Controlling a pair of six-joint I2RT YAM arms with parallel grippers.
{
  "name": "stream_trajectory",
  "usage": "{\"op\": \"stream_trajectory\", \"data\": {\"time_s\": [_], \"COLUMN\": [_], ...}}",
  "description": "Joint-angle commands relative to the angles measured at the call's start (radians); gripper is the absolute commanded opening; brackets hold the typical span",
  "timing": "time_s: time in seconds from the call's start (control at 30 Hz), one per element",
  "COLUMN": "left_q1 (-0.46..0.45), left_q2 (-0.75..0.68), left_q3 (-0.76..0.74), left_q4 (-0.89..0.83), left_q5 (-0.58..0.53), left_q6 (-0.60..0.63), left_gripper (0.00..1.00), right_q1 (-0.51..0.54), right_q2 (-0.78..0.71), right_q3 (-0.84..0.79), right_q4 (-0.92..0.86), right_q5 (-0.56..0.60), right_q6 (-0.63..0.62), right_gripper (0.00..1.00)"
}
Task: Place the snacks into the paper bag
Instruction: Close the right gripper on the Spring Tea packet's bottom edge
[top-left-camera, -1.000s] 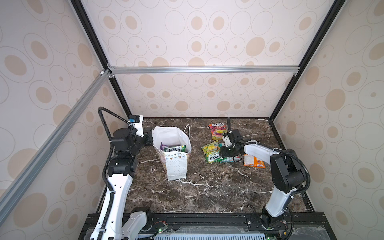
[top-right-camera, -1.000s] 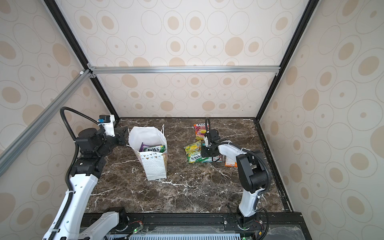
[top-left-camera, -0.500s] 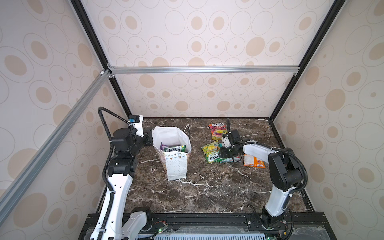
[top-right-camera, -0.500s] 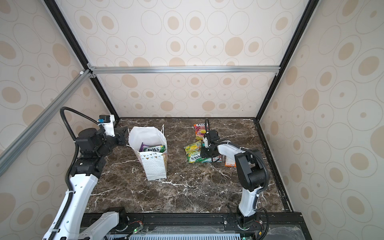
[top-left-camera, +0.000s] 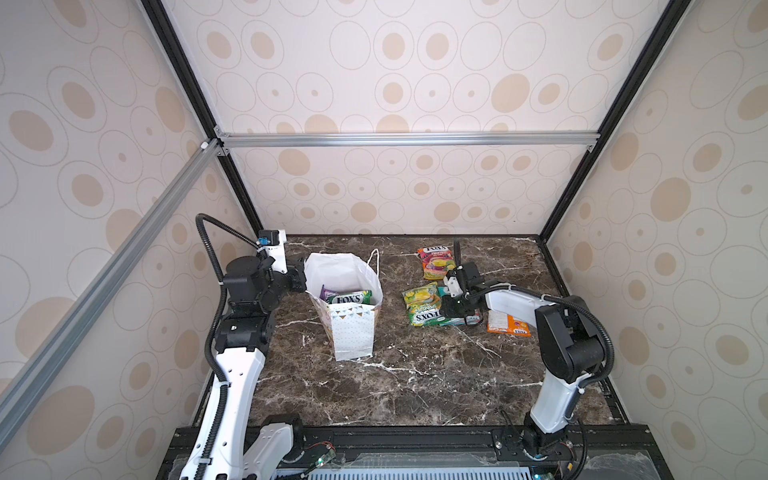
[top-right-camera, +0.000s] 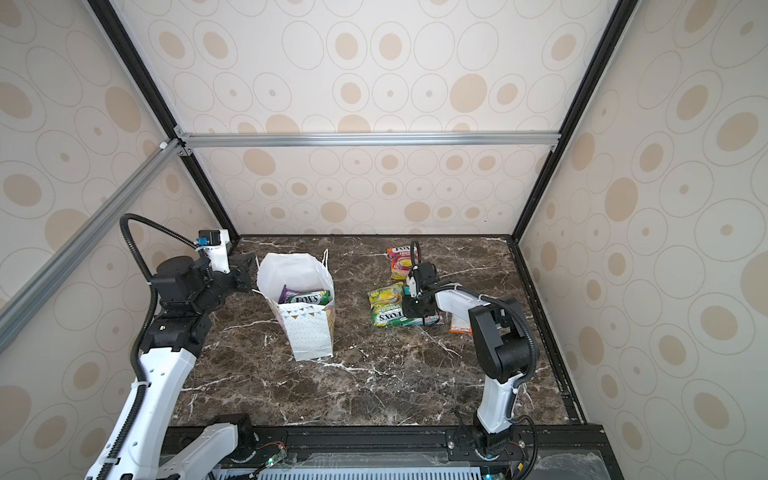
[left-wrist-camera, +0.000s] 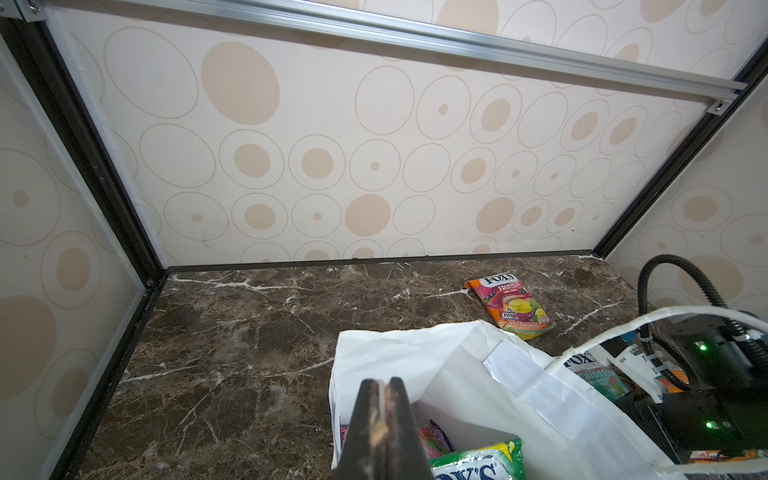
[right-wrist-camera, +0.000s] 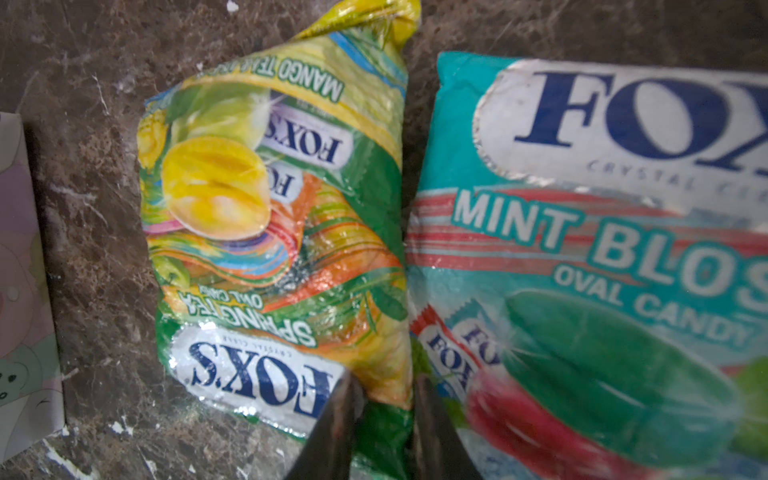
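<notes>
A robot test booth — aluminium rails (top-left-camera: 407, 139), circle-patterned wall panels (top-left-camera: 395, 83), a marble-look tabletop (top-left-camera: 415, 374).

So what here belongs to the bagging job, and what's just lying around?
Job: white dotted paper gift bag; glossy yellow-green pouch, teal pouch, orange-pink pouch, orange pouch; green pouch, purple pouch inside it.
Not job: brown marble tabletop, aluminium frame rail.

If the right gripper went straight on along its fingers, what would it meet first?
The yellow-green pouch: the right gripper straddles its edge, beside the teal pouch. Whether it already touches is unclear.
</notes>
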Motion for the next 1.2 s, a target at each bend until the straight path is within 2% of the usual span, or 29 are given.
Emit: {"op": "stream_trajectory", "data": {"time_s": [0.0, 0.1, 0.13, 0.37, 0.83, 0.87, 0.9, 0.93, 1.07, 1.17], "left_q1": [0.006, 0.006, 0.005, 0.006, 0.006, 0.006, 0.006, 0.006, 0.006, 0.006], "left_q2": [-0.019, -0.019, -0.020, -0.025, -0.022, -0.022, -0.020, -0.019, -0.019, -0.020], "left_q3": [0.017, 0.018, 0.019, 0.019, 0.019, 0.021, 0.021, 0.021, 0.022, 0.022], "left_q4": [0.022, 0.021, 0.020, 0.017, 0.015, 0.015, 0.014, 0.015, 0.015, 0.014], "left_q5": [0.000, -0.002, -0.002, -0.011, -0.015, -0.013, -0.012, -0.011, -0.010, -0.010], "left_q6": [0.004, 0.007, 0.007, 0.012, 0.017, 0.017, 0.017, 0.017, 0.017, 0.017], "left_gripper": [0.00, 0.00, 0.00, 0.00, 0.00, 0.00, 0.00, 0.00, 0.00, 0.00], "right_q1": [-0.003, -0.004, -0.004, -0.004, 0.000, 0.000, 0.000, 0.000, 0.001, 0.000], "right_q2": [0.019, 0.014, 0.011, -0.042, -0.174, -0.177, -0.178, -0.177, -0.165, -0.159], "right_q3": [-0.011, -0.011, -0.010, -0.031, -0.205, -0.214, -0.221, -0.227, -0.236, -0.238], "right_q4": [0.009, 0.035, 0.037, 0.023, 0.061, 0.065, 0.070, 0.073, 0.088, 0.097], "right_q5": [-0.021, -0.040, -0.043, -0.040, -0.040, -0.039, -0.037, -0.038, -0.064, -0.073], "right_q6": [0.030, 0.043, 0.046, 0.033, 0.060, 0.065, 0.067, 0.068, 0.071, 0.075], "right_gripper": [0.13, 0.01, 0.00, 0.00, 0.00, 0.03, 0.16, 0.24, 0.36, 0.42]}}
